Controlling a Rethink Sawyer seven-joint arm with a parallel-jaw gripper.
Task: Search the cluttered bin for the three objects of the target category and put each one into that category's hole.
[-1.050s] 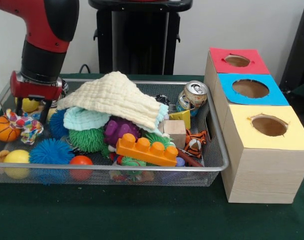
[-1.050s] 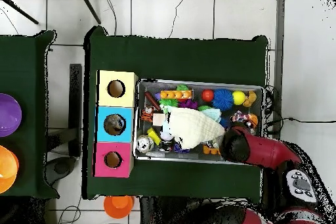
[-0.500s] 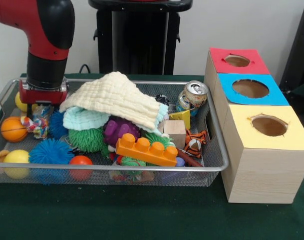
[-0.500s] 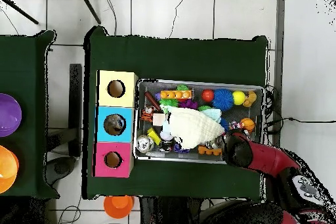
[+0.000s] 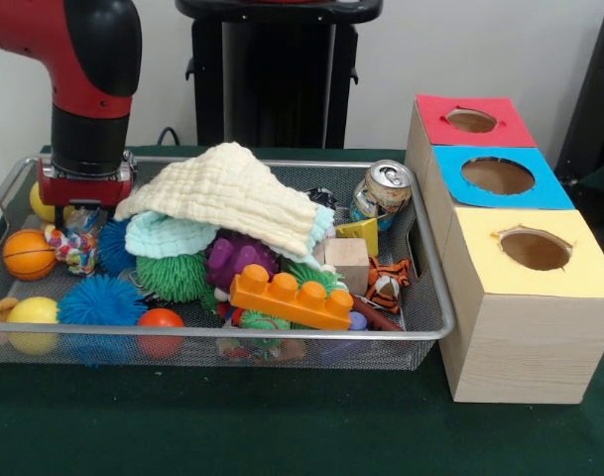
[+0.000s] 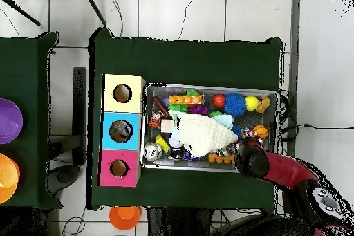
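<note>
Front view: the red and black arm comes down at the left end of the wire mesh bin (image 5: 421, 297), and its gripper (image 5: 80, 213) sits low among the toys, just above a multicoloured knotted rope toy (image 5: 71, 246). Whether the gripper is wide, narrow or holding anything cannot be told, as the red wrist housing hides it. Since half a second ago the arm has barely shifted left. The orange basketball-patterned ball (image 5: 28, 255) lies just left of the rope toy, with a blue spiky ball (image 5: 101, 301) in front. A cream folded cloth (image 5: 227, 193) tops the pile; an orange building brick (image 5: 293, 296) lies at the near side. A wooden box with red, blue and yellow holed tops (image 5: 515, 297) stands right of the bin.

Overhead view: the gripper (image 6: 243, 151) hovers at the bin's (image 6: 207, 166) corner on the robot's side, lower than before.
</note>
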